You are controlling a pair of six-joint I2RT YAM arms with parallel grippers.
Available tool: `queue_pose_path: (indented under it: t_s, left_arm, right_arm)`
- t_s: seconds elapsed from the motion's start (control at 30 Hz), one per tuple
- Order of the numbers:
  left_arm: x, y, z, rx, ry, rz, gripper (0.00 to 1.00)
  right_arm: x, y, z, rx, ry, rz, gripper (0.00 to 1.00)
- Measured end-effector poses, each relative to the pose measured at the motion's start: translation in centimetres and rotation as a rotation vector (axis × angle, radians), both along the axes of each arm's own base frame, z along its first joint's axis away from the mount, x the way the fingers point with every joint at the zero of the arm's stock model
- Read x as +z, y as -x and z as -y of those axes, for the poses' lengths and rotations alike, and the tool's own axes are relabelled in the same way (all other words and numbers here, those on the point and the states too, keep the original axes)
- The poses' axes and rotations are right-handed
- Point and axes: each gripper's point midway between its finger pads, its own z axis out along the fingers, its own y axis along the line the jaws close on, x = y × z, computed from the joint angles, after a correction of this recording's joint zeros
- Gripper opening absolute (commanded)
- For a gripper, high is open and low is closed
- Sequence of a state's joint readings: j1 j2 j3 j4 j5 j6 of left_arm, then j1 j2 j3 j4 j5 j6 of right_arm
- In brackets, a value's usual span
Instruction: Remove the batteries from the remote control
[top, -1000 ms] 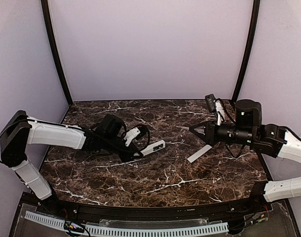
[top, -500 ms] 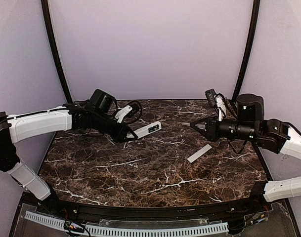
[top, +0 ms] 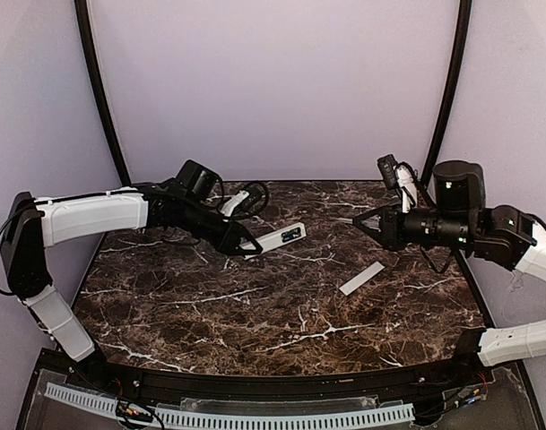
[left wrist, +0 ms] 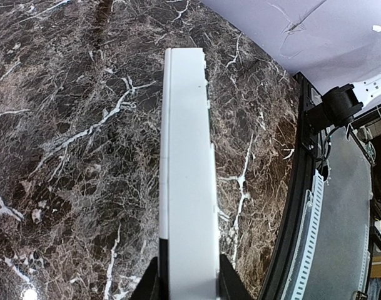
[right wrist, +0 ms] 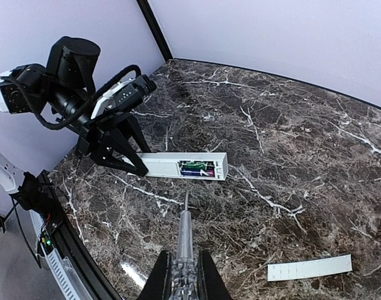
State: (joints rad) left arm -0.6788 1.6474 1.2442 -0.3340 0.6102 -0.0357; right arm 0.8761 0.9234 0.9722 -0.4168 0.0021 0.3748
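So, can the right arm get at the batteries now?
Probably yes: the left gripper holds the remote with its open compartment facing the thin tool in the right gripper; batteries exposed, nothing between.

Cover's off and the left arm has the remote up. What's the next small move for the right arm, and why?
Probably ease the right gripper forward toward the batteries. The left gripper holds the remote control with its open bay facing the right arm and the batteries seated inside. The cover strip lies on the table. The right jaws are shut on a thin tool and short of the bay.
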Motion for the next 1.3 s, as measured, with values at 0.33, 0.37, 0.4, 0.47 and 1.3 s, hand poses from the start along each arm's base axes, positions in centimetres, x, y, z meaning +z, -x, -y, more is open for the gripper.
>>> queue_pose_path:
  t_s: [0.33, 0.37, 0.4, 0.47, 1.3]
  left_arm:
    - [2.8, 1.7, -1.3, -0.008, 0.039, 0.051, 0.00]
    - [3.1, 1.8, -1.3, -0.010, 0.045, 0.056, 0.00]
    - [3.4, 1.9, -1.4, -0.012, 0.051, 0.060, 0.00]
    - [3.7, 2.0, -1.4, -0.015, 0.057, 0.062, 0.00]
    - [4.5, 4.6, -0.5, -0.110, 0.160, -0.063, 0.00]
  right_arm:
    - [1.0, -1.6, -1.9, 0.017, 0.046, 0.009, 0.00]
    - [1.2, -1.7, -2.0, 0.019, 0.047, 0.013, 0.00]
    - [1.3, -1.7, -2.1, 0.022, 0.046, 0.016, 0.00]
    - [1.4, -1.7, -2.3, 0.028, 0.047, 0.015, 0.00]
    - [0.6, -0.2, -5.3, 0.138, 0.075, -0.022, 0.00]
